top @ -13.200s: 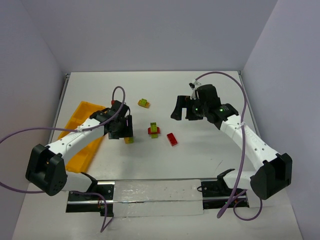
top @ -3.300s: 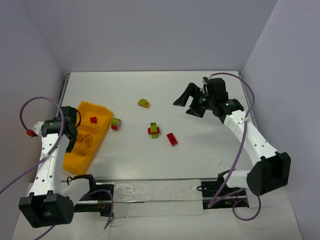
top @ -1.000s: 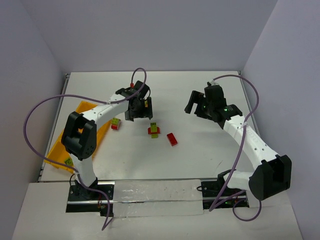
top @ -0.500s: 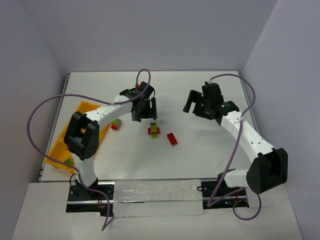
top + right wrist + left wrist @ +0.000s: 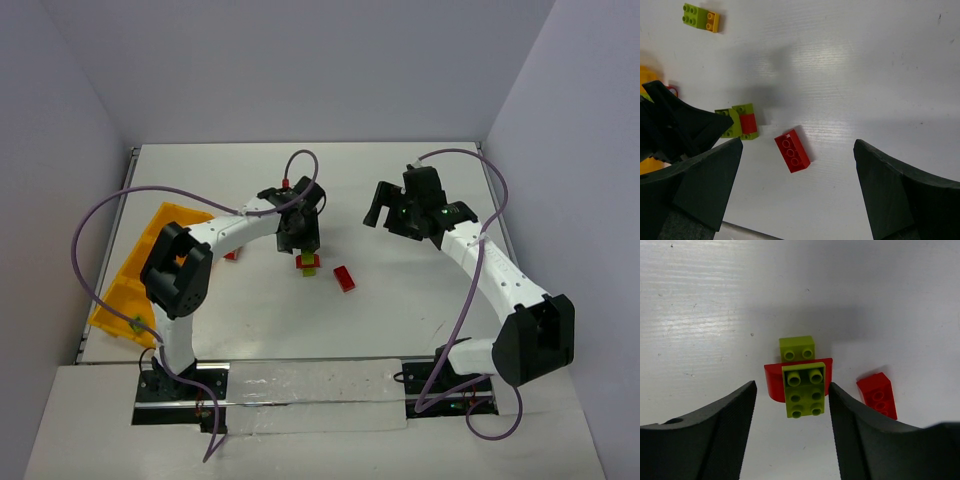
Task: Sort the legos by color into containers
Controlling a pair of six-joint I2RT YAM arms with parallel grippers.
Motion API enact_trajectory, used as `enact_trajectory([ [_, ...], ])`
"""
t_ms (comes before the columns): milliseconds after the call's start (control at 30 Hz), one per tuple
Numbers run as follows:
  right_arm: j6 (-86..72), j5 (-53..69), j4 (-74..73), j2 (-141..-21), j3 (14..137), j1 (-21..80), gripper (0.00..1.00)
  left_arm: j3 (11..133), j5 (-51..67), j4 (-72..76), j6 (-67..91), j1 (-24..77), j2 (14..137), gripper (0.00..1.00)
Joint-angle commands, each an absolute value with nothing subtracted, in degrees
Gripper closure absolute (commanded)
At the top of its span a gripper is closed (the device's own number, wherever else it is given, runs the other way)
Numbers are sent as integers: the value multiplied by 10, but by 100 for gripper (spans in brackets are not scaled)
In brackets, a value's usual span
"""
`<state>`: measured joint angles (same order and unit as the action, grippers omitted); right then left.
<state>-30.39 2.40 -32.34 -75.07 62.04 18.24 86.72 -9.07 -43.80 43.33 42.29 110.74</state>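
- One lime-and-red clump (image 5: 802,385) lies on the white table (image 5: 400,300), under the left gripper (image 5: 300,245), whose fingers are spread and seemingly not touching it.
- A loose red brick (image 5: 877,395) lies just beside the clump.
- The right gripper (image 5: 797,145) gapes wide, empty.
- The orange-yellow tray (image 5: 135,265) sits at far left, with pale walls (image 5: 300,70) around.

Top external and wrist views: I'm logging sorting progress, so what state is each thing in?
Left gripper: open, holding nothing.
Right gripper: open, empty.
Lime-and-red clump: on the table under the left gripper, ungripped.
Red brick: loose on the table, studs down.
Lime-and-yellow clump: joined, on the table.
Tray: partly hidden by the left arm.
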Motion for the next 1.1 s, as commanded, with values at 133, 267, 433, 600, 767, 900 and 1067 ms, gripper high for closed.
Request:
enact_trajectory([
  [133,-308,33,-323,-739,643,183,0,893,-122,-450,437,439,1123,40],
  [267,-309,38,-322,-739,643,183,0,895,-120,-450,434,441,1127,46],
  [433,-309,45,-321,-740,647,183,0,900,-114,-462,432,442,1122,84],
  [600,-290,74,-315,-744,650,183,1,932,-47,-476,387,424,1093,100],
  [767,-236,158,-262,-718,626,192,5,927,156,-442,334,359,1046,100],
  [900,-144,204,-160,-659,565,235,13,964,275,-464,270,336,1043,100],
  [1067,-61,184,-90,-597,518,285,12,984,374,-503,218,333,1058,100],
])
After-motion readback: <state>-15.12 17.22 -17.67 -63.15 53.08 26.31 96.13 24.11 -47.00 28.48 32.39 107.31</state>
